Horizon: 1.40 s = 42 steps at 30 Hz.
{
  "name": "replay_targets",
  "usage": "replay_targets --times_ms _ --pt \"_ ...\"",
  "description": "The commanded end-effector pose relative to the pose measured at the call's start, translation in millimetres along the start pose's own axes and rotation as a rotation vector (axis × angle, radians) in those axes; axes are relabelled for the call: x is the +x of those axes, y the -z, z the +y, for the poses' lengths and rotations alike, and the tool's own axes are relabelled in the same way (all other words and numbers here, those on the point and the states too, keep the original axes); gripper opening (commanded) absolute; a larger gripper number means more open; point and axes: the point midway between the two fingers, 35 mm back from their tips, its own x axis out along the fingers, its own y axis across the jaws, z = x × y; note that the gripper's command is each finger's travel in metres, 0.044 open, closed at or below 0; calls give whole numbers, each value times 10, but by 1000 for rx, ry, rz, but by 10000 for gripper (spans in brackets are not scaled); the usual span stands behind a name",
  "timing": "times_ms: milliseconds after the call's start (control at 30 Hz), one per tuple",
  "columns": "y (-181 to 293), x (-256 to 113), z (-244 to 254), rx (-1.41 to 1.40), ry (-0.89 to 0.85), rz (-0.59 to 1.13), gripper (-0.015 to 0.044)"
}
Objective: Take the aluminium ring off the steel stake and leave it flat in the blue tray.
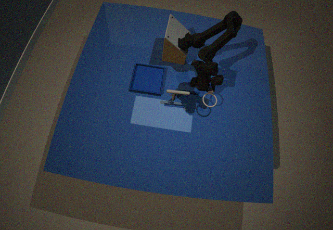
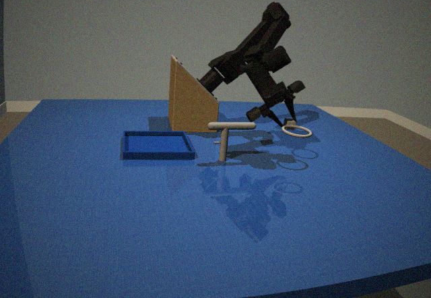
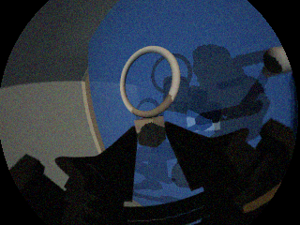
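The pale ring (image 1: pixel 209 106) (image 2: pixel 301 136) (image 3: pixel 176 75) is off the stake and hangs in the air, to its right in the top and exterior views. My gripper (image 1: pixel 210 90) (image 2: pixel 289 123) (image 3: pixel 150 127) is shut on the ring's small tab, with the ring reaching out beyond the fingertips. The ring is roughly level in the exterior view. The stake (image 1: pixel 178 91) (image 2: pixel 223 148) (image 3: pixel 281 60) stands upright with its cross-bar on top and nothing around its foot. The blue tray (image 1: pixel 145 92) (image 2: pixel 158 156) is empty, left of the stake in the top and exterior views.
A wooden wedge block (image 1: pixel 173 53) (image 2: pixel 192 103) with a white sloping face carries the arm's base behind the tray and stake. A small peg (image 2: pixel 217 142) sticks out of the stake's post towards the tray. A pale bright patch (image 1: pixel 161 117) shows on the table in the top view.
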Motion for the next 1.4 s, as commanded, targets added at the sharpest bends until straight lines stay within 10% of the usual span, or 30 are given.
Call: replay_targets --times_ms 0,933,1367 --pt "11 89 -85 8 4 -5 0" --pt "386 514 -369 24 -50 -13 0" --pt "349 494 -340 13 -44 -6 341"
